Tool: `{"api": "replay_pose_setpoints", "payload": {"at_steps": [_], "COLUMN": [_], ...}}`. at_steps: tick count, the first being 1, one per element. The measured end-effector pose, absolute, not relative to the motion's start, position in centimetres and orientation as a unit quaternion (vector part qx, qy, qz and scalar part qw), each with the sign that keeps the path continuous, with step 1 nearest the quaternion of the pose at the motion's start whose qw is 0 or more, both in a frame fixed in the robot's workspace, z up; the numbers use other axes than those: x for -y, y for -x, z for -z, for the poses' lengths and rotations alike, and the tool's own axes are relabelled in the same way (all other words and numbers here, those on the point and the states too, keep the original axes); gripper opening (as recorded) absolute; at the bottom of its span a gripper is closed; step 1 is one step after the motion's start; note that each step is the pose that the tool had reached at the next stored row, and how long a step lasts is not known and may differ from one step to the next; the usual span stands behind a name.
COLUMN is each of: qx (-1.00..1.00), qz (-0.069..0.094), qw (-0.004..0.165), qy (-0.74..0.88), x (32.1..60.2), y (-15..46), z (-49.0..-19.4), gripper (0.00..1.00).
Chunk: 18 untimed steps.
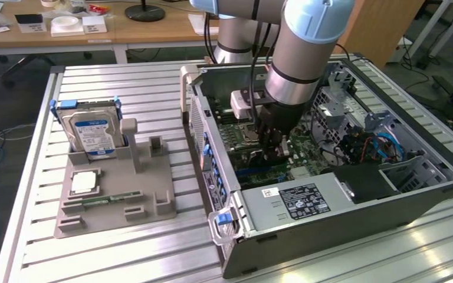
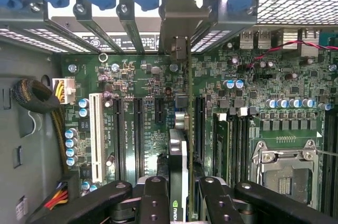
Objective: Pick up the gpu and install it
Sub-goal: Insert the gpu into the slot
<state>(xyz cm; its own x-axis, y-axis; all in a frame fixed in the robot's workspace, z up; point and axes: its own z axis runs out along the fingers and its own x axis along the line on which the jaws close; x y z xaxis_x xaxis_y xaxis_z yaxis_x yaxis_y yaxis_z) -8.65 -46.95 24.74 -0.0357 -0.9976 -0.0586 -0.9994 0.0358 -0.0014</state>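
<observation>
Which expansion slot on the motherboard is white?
The long slot nearest the cable bundle; the other slots are black.

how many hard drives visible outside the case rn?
1. The hard drive stands upright in the grey parts holder on the table, at the exterior view's left of the computer case. Others inside the case may be hidden.

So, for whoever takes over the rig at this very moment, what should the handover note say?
Hand: shut on the thin green GPU card with black cooler, held edge-on.
Position: the hand is inside the open grey computer case, with the card over the green motherboard and its silver bracket up at the rear slot openings.
Done: card picked up and brought into the case.
Left: whether it is seated in a slot cannot be told; it is not released.
Grey parts holder has the silver hard drive.
</observation>
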Motion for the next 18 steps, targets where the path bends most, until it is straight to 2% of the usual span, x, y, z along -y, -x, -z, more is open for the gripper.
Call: {"api": "replay_pose_setpoints", "payload": {"at_steps": [18], "qx": [-0.719], "qz": [-0.019], "qw": [0.021], "qy": [0.694], "x": [46.98], "y": [8.65], "z": [-24.32], "gripper": [0.27]}}
